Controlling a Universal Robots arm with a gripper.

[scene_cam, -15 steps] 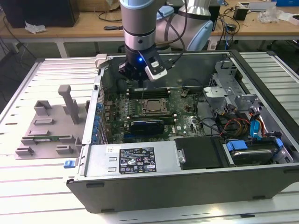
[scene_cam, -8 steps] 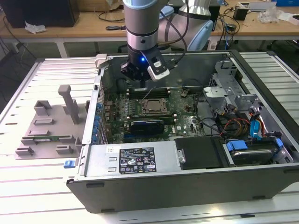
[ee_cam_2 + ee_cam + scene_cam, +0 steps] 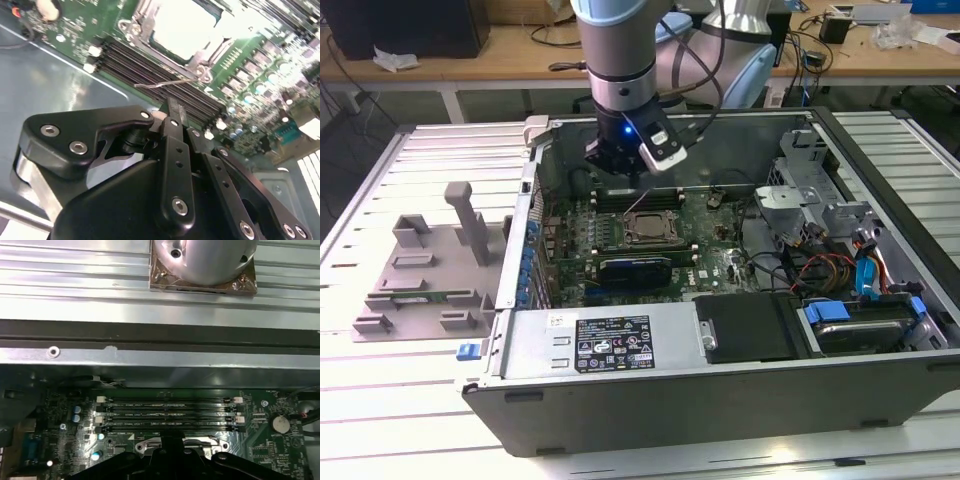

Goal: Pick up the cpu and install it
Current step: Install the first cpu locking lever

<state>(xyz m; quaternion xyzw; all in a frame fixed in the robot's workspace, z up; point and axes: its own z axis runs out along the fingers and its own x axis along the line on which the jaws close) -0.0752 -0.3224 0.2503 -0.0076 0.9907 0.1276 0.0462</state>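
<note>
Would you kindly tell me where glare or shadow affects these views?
Second wrist view: glare bleaches the cpu nearly white. First wrist view: the end effector is a dark silhouette. Exterior view: even light, with a blue light glowing on the arm.

Computer case [image 3: 720, 410]: top open, free entry from above over the motherboard [image 3: 720, 240].
Near side: power supply [image 3: 610, 340] stands high.
Exterior view's right: drive cage [image 3: 800, 200] and cables [image 3: 820, 268] crowd the space.
Socket [image 3: 650, 228]: blue card [image 3: 635, 268] just near of it and low memory slots [image 3: 167, 415] far of it, with the gripper [image 3: 620, 172] hanging above those.
Exterior view's left, outside the case: grey fixture [image 3: 425, 270] with upright posts.
</note>
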